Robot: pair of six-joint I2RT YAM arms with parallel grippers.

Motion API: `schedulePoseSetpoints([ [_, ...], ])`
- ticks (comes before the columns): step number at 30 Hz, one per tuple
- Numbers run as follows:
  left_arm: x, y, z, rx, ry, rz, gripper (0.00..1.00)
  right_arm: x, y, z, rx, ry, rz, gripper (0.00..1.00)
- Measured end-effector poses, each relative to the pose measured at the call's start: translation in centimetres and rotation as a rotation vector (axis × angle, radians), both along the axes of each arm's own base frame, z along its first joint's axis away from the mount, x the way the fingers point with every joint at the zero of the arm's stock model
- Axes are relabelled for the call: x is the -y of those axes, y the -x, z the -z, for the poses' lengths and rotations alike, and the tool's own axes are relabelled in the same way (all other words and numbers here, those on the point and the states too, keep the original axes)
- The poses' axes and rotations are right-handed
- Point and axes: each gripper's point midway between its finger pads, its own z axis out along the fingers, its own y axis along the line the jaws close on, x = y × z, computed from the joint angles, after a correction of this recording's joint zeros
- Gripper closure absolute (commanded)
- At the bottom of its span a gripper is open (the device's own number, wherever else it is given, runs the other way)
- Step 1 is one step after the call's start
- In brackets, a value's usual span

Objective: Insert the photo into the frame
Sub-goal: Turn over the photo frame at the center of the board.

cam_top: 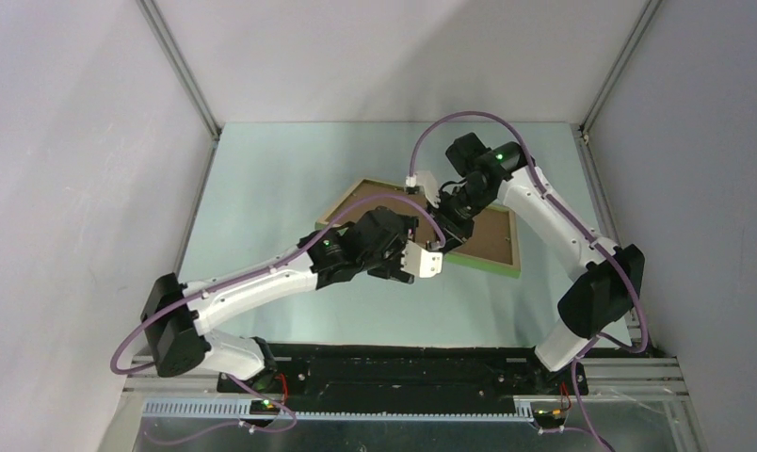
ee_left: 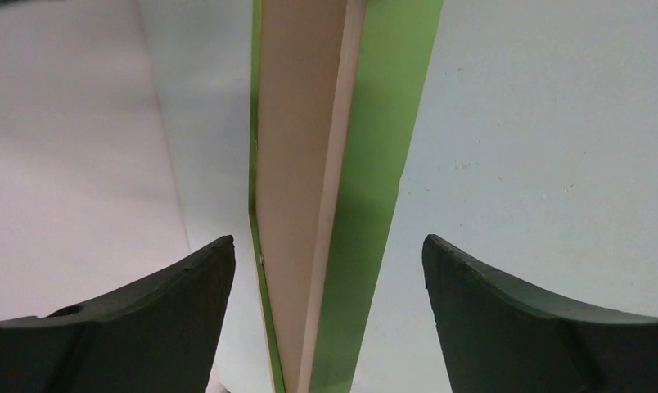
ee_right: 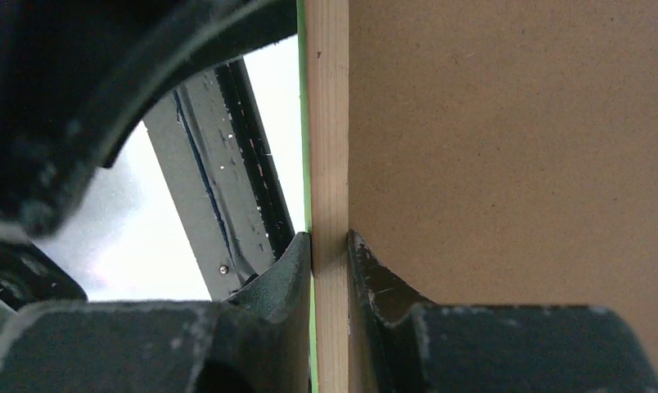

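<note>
The frame (ee_right: 326, 123) was seen at the middle of the desk (cam_top: 281, 188), wooden back upward. Its rail was clamped by the right gripper (ee_right: 330, 246), beside the brown backing board (ee_right: 514, 164). The left gripper (ee_left: 327, 246) was spread wide around one frame edge, without contact.

Robotics lab cell: blank white walls (cam_top: 64, 141), aluminium struts (cam_top: 182, 71), pale table (cam_top: 271, 188).

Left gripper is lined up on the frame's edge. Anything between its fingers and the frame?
Nothing visible. The frame sits in the gap of the open left gripper, with empty space to each of the fingers. The right gripper pinches the frame's rail elsewhere.
</note>
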Motion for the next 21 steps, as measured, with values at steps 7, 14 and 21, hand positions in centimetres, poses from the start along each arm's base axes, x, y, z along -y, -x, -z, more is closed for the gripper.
schedulePoseSetpoints([
  [7,1.5,0.0,0.6,-0.003,-0.022,0.03,0.43,0.5,0.1,-0.1,-0.013,-0.003,0.003,1.0],
  [14,1.6,0.1,0.9,-0.01,-0.029,0.03,0.64,0.8,0.0,-0.3,-0.021,-0.007,0.015,1.0],
  [21,1.6,0.2,0.7,-0.003,-0.051,0.038,0.98,1.0,-0.2,-0.8,-0.006,-0.015,0.028,0.72],
])
